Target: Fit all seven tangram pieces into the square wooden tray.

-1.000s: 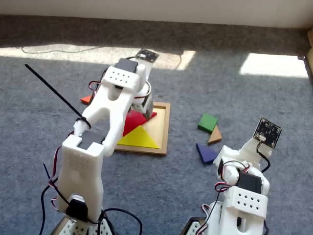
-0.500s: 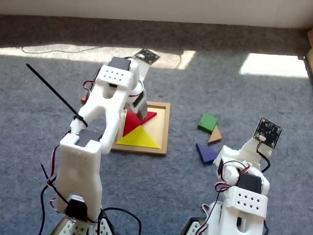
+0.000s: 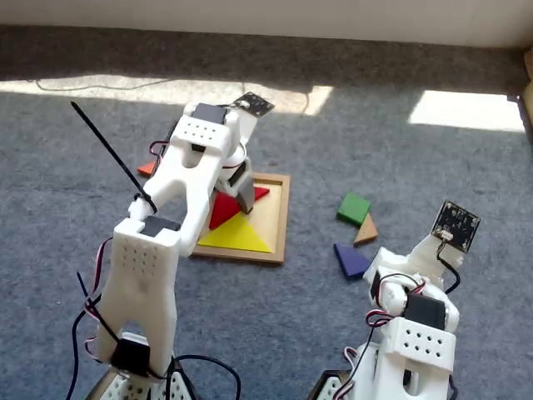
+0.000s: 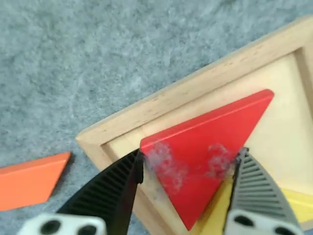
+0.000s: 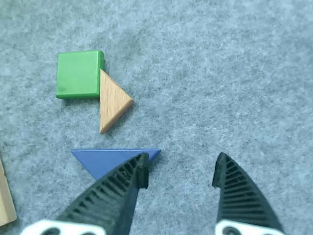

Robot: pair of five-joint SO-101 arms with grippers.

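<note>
Your left gripper pinches the red triangle across 2 edges in the tray's corner, likely to square it against the rim. Your right gripper hangs open, empty, beside the blue triangle.

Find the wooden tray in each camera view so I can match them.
High view: tray left of centre, red triangle inside, blue triangle to its right.
Left wrist view: corner rim framing the red triangle.
Right wrist view: a sliver at the edge, beyond the blue triangle.
Shared landmarks: those two triangles.
</note>
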